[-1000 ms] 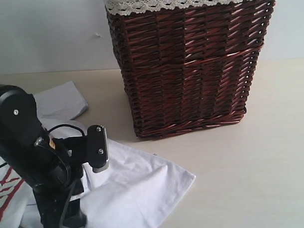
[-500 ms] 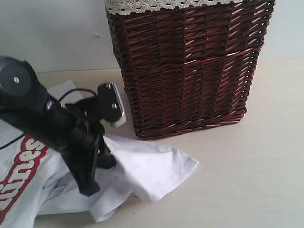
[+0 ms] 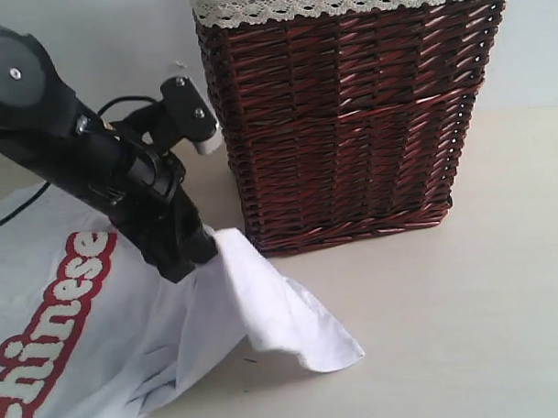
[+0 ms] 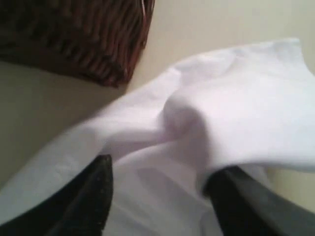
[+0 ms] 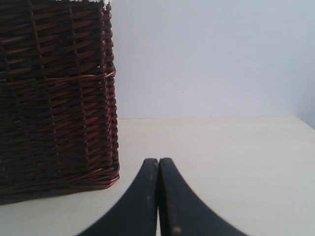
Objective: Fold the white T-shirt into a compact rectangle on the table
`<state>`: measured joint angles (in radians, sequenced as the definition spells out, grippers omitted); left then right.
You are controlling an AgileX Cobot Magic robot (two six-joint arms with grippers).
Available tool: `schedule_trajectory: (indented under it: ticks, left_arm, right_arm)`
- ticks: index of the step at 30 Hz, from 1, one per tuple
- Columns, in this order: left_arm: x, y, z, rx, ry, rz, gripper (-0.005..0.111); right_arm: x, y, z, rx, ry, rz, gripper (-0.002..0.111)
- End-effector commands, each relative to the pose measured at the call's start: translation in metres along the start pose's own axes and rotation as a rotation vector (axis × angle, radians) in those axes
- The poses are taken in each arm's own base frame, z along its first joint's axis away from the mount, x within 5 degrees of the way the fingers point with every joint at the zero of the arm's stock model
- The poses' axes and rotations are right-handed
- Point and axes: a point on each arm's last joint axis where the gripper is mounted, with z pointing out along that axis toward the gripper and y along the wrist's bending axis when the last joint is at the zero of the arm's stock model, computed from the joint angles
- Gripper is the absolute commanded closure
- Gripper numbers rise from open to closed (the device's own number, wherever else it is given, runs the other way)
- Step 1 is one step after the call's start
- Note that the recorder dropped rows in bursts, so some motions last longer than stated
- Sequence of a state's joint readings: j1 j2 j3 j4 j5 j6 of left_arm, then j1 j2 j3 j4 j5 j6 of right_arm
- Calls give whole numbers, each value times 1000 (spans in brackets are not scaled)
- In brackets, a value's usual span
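Observation:
The white T-shirt (image 3: 81, 308) lies bunched at the lower left of the table (image 3: 466, 303), its red "Chinese" lettering facing up. One fold of it stands raised at the tip of my left gripper (image 3: 194, 256), and a corner trails off to the right. In the left wrist view the left gripper (image 4: 162, 169) has its dark fingers (image 4: 93, 196) well apart, with the white T-shirt (image 4: 236, 113) bulging between and beyond them. My right gripper (image 5: 158, 162) is shut on nothing and hovers over bare table; the exterior view does not show it.
A tall dark brown wicker basket (image 3: 349, 124) with cream lace trim stands at the back centre, right next to the left arm and the raised fold. The basket (image 5: 54, 98) also stands beside the right gripper. Bare table lies to the right.
The left arm has swung up and back toward the basket, dragging the cloth with it. More of the shirt's lettering now shows. The right gripper has not moved.

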<state>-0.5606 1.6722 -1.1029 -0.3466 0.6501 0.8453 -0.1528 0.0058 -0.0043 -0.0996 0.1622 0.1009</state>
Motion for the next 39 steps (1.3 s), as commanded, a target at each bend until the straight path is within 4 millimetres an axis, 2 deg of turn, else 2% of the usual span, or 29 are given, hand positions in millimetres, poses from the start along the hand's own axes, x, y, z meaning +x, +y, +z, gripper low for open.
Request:
schedule_trajectory:
  ticks: [1, 6, 13, 15, 18, 22, 25, 29, 30, 34, 39]
  left_arm:
    - [9, -5, 9, 63, 69, -80, 42]
    - [5, -10, -10, 82, 38, -85, 42]
    - [-8, -19, -68, 6, -141, -35, 42]
    - [-10, -21, -81, -19, -186, -66, 44]
    - [-14, -27, -100, -11, -267, -165, 59]
    - [-15, -41, -126, 47, -344, -178, 103]
    - [-10, -53, -145, 57, -412, -172, 107]
    - [10, -67, -173, -47, -620, -252, 107]
    - [18, -69, -175, -77, -669, -290, 107]
    - [59, -79, -191, -256, -922, -466, 107]
    - [111, -99, -196, -390, -1062, -510, 107]
  right_arm:
    - [0, 0, 0, 3, -9, 4, 108]
    - [0, 0, 0, 3, -9, 4, 108]
    - [0, 0, 0, 3, -9, 4, 108]
    - [0, 0, 0, 3, -9, 4, 108]
    - [0, 0, 0, 3, -9, 4, 108]
    - [0, 0, 0, 3, -9, 4, 108]
    - [0, 0, 0, 3, -9, 4, 108]
    - [0, 0, 0, 3, -9, 4, 108]
    - [0, 0, 0, 3, -9, 4, 108]
    - [0, 0, 0, 3, -9, 4, 108]
    - [0, 0, 0, 3, -9, 4, 108]
